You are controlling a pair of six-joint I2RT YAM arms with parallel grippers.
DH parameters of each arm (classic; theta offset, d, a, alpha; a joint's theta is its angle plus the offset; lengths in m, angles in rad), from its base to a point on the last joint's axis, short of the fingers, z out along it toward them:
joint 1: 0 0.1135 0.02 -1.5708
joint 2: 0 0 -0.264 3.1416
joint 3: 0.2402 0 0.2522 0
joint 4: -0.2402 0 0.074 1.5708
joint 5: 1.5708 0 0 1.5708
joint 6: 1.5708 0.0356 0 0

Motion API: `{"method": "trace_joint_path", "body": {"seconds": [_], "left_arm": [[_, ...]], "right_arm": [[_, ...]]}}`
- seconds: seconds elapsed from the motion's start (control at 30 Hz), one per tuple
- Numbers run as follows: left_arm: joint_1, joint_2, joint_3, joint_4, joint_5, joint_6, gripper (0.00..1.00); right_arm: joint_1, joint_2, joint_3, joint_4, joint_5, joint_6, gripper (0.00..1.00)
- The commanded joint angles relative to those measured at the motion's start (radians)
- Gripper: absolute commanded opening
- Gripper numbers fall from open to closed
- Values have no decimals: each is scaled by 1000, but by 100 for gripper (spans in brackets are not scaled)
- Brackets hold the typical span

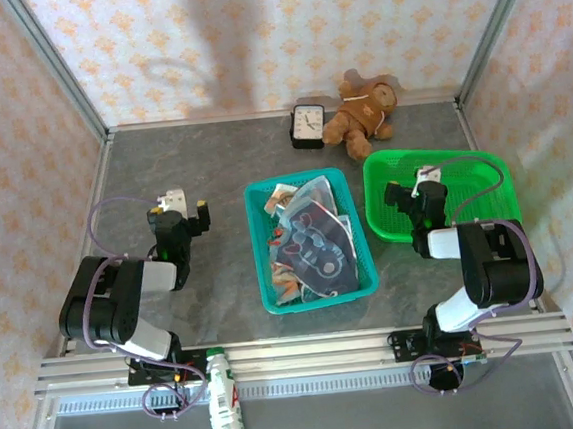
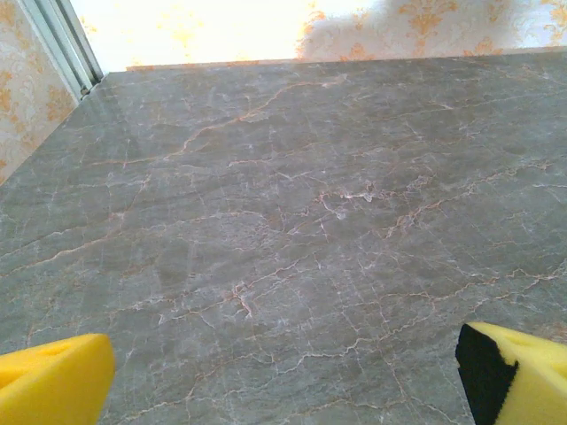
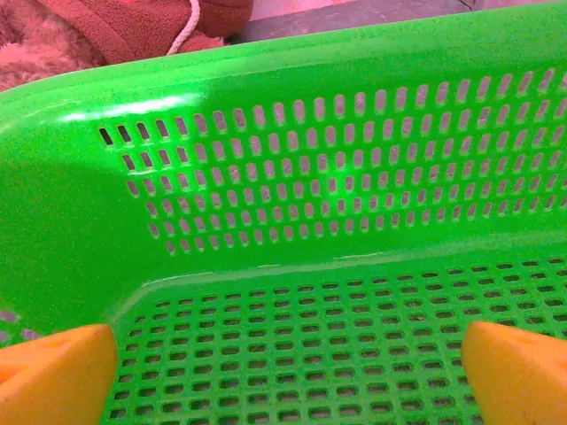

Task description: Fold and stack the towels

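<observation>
Several printed towels [image 1: 314,242] lie crumpled in a teal basket [image 1: 263,247] at the table's middle; a dark navy one is on top. My left gripper [image 1: 177,206] rests over bare marble to the basket's left. It is open, and its yellow fingertips [image 2: 53,376] stand wide apart with nothing between them. My right gripper [image 1: 422,184] hovers inside the green basket [image 1: 484,172], also open, its orange fingertips [image 3: 58,372] spread over the perforated basket floor [image 3: 354,336].
A brown teddy bear [image 1: 363,112] and a small black clock [image 1: 307,124] sit at the back wall. A white bottle [image 1: 223,398] lies on the front rail. Bare marble [image 2: 292,221] stretches left of the teal basket.
</observation>
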Motion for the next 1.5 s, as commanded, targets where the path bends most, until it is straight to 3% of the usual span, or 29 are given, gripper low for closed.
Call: {"method": "trace_joint_path", "body": {"seconds": [0.0,1.0,1.07,1.13,1.23,1.3,1.4,1.47], "left_arm": [[9,-3,16,-5,-16,2,100],[31,-23,39,-57,0,-19,100],[28,-99,63,-166,-19,-23,100],[22,-212,130,-380,-72,-55,100],[22,-329,251,-678,-144,-165,100],[23,-375,332,-861,-162,-265,100],[25,-419,465,-1115,-126,-406,100],[33,-434,508,-1194,-36,-463,100]], "right_arm": [[-1,-1,8,17,-1,10,99],[0,-3,4,20,1,10,99],[-1,-28,17,-21,11,13,99],[-1,-101,60,-168,29,27,99],[-1,-199,144,-402,122,105,99],[-1,-264,149,-440,120,118,99],[-2,-374,140,-468,137,183,99],[-2,-431,166,-554,182,302,99]]}}
